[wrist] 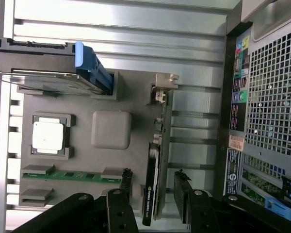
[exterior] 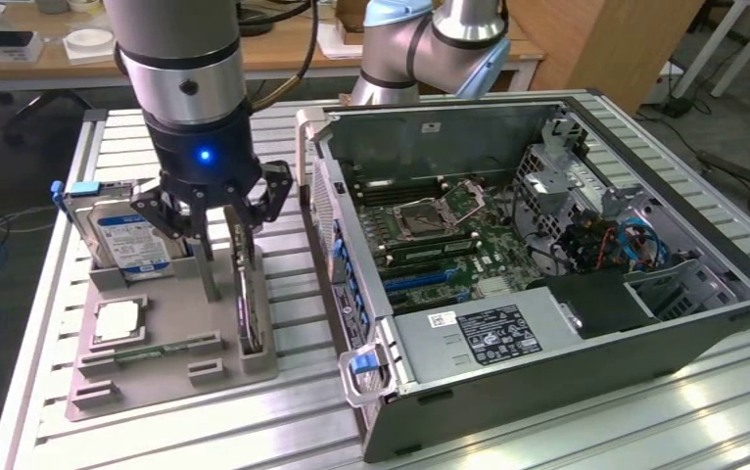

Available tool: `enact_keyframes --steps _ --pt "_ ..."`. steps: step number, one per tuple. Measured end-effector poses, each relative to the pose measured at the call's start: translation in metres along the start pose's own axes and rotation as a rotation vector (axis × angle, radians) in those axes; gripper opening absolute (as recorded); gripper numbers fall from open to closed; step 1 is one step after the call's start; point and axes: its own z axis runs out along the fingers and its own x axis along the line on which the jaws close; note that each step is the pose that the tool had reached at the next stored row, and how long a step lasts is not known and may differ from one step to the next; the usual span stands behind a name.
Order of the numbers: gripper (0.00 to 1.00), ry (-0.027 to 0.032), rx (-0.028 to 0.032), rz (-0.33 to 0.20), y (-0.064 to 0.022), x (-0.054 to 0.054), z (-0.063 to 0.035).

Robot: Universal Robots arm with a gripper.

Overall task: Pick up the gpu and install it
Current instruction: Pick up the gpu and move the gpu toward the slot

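As the arm stands over the grey holder tray (exterior: 172, 387), the pincer (exterior: 225, 245) is open and grips nothing. Its two black fingers (wrist: 126, 187) are spread to either side of the gpu (exterior: 247, 294).

Position of the gpu: it stands on its long edge in a slot along the side of the tray nearest the computer case (exterior: 441, 137). In the wrist view it appears edge-on between the fingers, with a visible gap on each side, so neither finger touches it. The fingers straddle the end with the black cooler (wrist: 150, 194). The metal end bracket (wrist: 166, 82) is at the opposite end, away from the pincer.

Other items on the tray:
- A hard drive (exterior: 127, 240) with a blue label stands upright, to the exterior view's left of the pincer.
- A processor chip (exterior: 117, 321) lies flat in its recess.
- A green memory stick (exterior: 153, 351) lies just beside the processor chip.

The tray rests on a slatted metal desk (exterior: 284, 421). The computer case lies on the same desk at the exterior view's right of the tray. Its side is open and the motherboard (exterior: 434, 235) is exposed.
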Motion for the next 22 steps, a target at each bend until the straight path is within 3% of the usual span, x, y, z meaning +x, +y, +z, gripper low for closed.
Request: enact_keyframes --steps 13,22 --pt "0.47 0.0003 0.0 -0.005 -0.0021 0.0 0.0116" --pt "0.47 -0.0017 0.0008 0.044 -0.0028 -0.001 0.0182"
